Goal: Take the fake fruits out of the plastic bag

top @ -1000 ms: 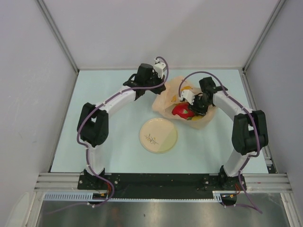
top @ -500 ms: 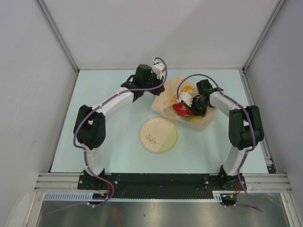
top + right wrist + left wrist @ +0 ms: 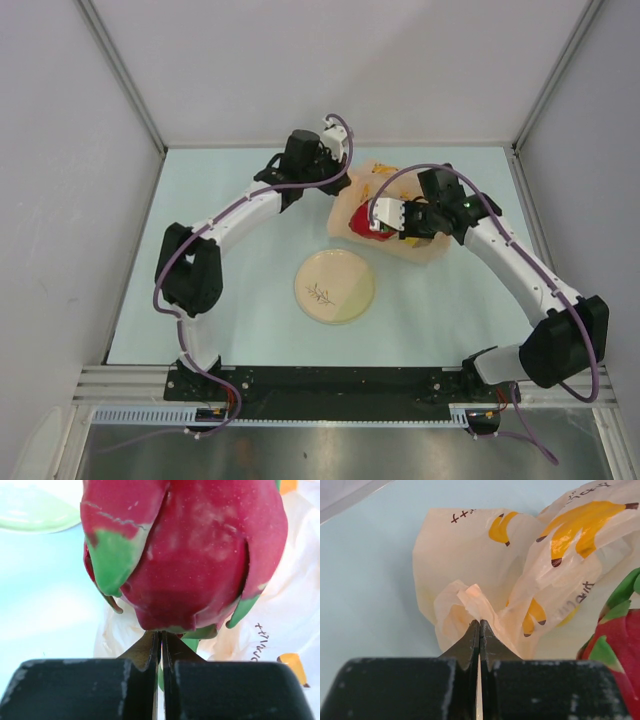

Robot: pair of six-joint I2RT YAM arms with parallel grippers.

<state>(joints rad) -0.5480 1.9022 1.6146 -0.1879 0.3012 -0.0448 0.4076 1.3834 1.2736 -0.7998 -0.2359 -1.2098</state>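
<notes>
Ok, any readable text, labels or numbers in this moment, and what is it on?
"x++" or close to it: small dark marks on the plastic bag, both wrist views.
Short dark word running sideways on the bag beside the banana prints: too creased to read.
Plate: a sprig drawing, no text.

One camera hangs overhead at the near edge, looking down on the whole table (image 3: 230, 290). The wrist cameras look forward at close range; all three catch the bag (image 3: 470, 570) and red fruit (image 3: 190, 555).
</notes>
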